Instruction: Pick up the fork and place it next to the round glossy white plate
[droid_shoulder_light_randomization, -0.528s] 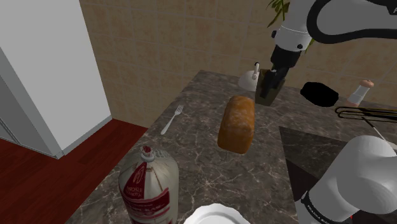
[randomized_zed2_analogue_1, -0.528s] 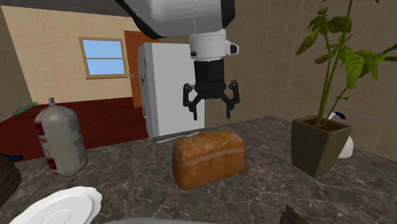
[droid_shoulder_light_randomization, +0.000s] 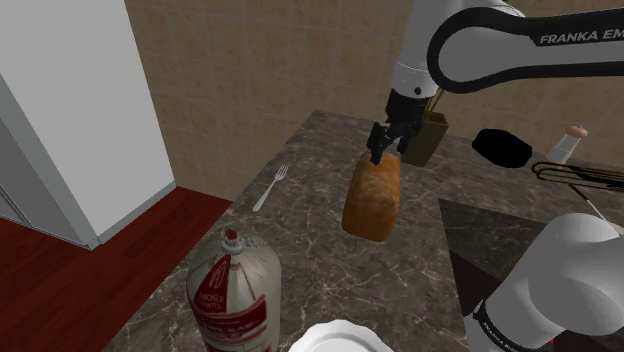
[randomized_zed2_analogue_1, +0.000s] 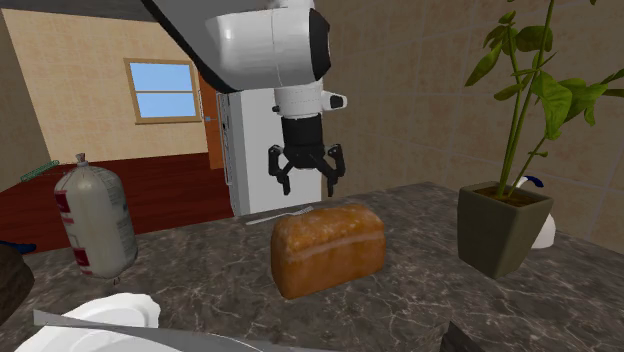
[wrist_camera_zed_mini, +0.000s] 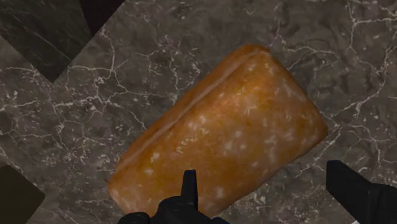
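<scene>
Gripper (droid_shoulder_light_randomization: 384, 152) hangs over the dark marbled counter (droid_shoulder_light_randomization: 300, 255), above the far end of a brown bread loaf (droid_shoulder_light_randomization: 372, 196). Jaws spread wide, nothing between them. In the second exterior view the gripper (randomized_zed2_analogue_1: 305, 186) sits clear above the loaf (randomized_zed2_analogue_1: 328, 248), not touching it.

Wrist view: two black fingers (wrist_camera_zed_mini: 189, 188) stand far apart, and the loaf (wrist_camera_zed_mini: 219, 137) lies slantwise beneath them on the marble.

Fork (droid_shoulder_light_randomization: 270, 187), pale, lies flat on the counter near its edge, to the shoulder view's left of the loaf. Tines point away from the camera. It is well apart from the gripper, with the loaf's width plus bare counter between them. In the second exterior view the fork (randomized_zed2_analogue_1: 272, 215) is a thin light sliver behind the loaf, lower than the open jaws and toward that view's left.

White plate (droid_shoulder_light_randomization: 335, 333) is cut by the shoulder view's bottom edge, well apart from the fork. A sack with a red label (droid_shoulder_light_randomization: 235, 295) stands between them, nearer the plate. Second exterior view: plate (randomized_zed2_analogue_1: 110, 310) at lower left, sack (randomized_zed2_analogue_1: 95, 220) behind it.

A potted plant (randomized_zed2_analogue_1: 505, 230) stands on the counter at that view's right. A white fridge (randomized_zed2_analogue_1: 255, 140) stands beyond the counter.
</scene>
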